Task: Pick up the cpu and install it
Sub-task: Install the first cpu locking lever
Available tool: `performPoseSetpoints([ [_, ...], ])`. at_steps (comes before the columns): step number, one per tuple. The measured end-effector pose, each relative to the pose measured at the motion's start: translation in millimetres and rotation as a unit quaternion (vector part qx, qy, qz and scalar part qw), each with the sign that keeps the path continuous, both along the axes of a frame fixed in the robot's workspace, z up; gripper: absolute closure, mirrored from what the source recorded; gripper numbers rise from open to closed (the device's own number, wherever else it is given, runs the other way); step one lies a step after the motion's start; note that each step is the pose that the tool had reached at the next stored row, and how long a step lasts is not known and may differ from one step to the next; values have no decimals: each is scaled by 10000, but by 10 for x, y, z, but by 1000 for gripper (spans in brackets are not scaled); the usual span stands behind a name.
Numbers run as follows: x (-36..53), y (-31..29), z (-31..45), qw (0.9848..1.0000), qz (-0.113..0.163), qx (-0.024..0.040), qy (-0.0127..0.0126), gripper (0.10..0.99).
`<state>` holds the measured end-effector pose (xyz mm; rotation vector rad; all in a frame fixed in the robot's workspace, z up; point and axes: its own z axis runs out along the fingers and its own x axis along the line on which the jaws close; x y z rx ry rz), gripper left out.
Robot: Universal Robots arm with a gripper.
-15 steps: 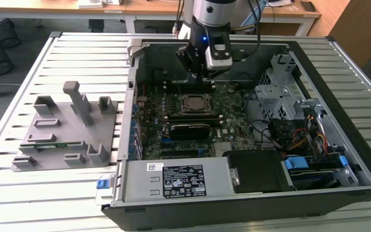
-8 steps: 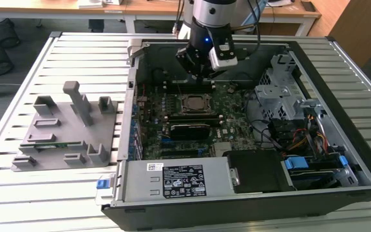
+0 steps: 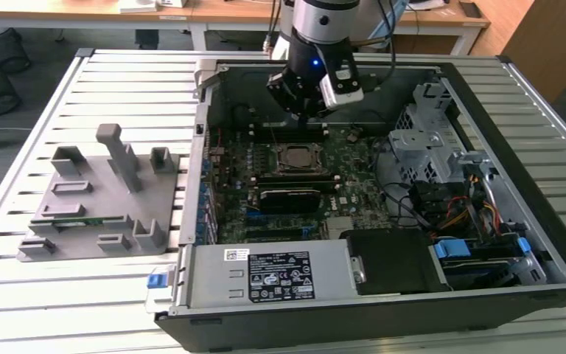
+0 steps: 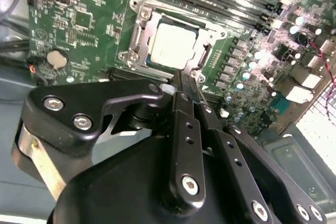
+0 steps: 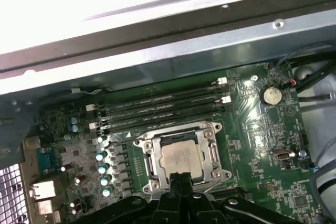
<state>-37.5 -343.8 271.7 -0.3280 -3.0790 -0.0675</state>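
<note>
With fingers pressed together and holding nothing, gripper (image 4: 181, 85) hangs over motherboard (image 4: 94, 30) inside open case (image 3: 480, 295), near case's rear wall. Cpu (image 4: 173, 45): small flat square, pale silver-grey top, shiny under light, seated in socket (image 4: 137, 32) within metal frame. Cpu lies just beyond closed fingertips (image 5: 181, 178) in both wrist views, apart from them. Memory slots (image 5: 157, 108) run along socket's far side. Grey fixture (image 3: 96, 195) sits on table (image 3: 27, 287), well apart from case.

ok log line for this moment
gripper: shut, empty, above socket edge | cpu: seated in motherboard socket | socket frame: open
</note>
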Motion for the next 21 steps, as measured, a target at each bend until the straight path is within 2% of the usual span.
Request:
performPoseSetpoints([
  [3,-101,0,0,10000,1,0,-15,980],
  [7,-190,0,-2,10000,1,-1,-34,980],
  [10,-267,0,-4,10000,11,0,-38,980],
  [16,-281,-1,-12,9990,453,1,-37,980],
  [18,-322,-1,-13,9989,460,2,-38,980],
  [21,-451,0,-13,9989,460,1,-48,980],
])
